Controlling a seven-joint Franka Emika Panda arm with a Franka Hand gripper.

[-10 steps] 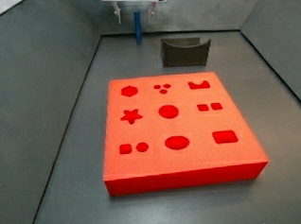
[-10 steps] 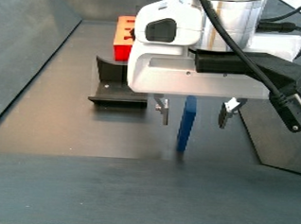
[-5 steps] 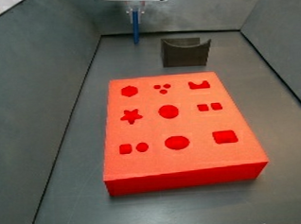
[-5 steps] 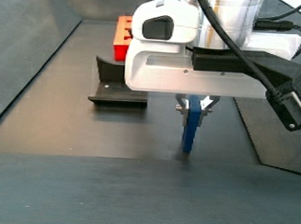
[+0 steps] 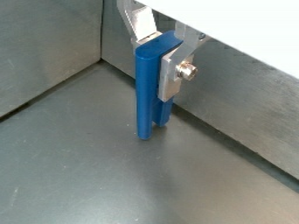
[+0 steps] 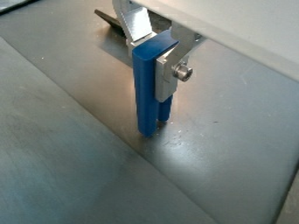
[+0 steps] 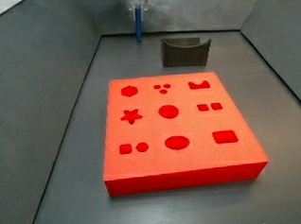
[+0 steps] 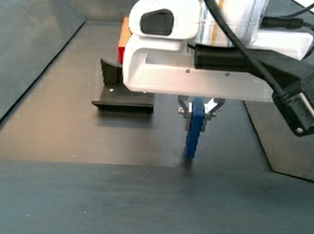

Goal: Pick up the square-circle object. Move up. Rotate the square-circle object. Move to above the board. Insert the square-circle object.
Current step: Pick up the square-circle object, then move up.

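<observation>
The square-circle object [image 5: 149,87] is a thin blue piece standing upright, legs down, with its lower end at or just above the grey floor. It also shows in the other wrist view [image 6: 147,87] and in both side views [image 7: 138,27] [image 8: 193,139]. My gripper [image 5: 159,51] [image 6: 159,48] is shut on its upper part, a silver finger [image 5: 174,70] pressed flat on each face. In a side view the gripper [image 8: 197,109] hangs under the white hand. The board [image 7: 180,131], a red block with shaped recesses, lies apart from the piece and partly shows behind the hand [image 8: 129,33].
The dark fixture [image 7: 184,51] [image 8: 122,93] stands on the floor between the blue piece and the board. Grey walls [image 7: 50,81] enclose the floor, and one wall [image 5: 246,79] runs close behind the piece.
One second ago the fingers stood open on either side of the blue piece. They have since closed on it. The hand has shifted slightly upward.
</observation>
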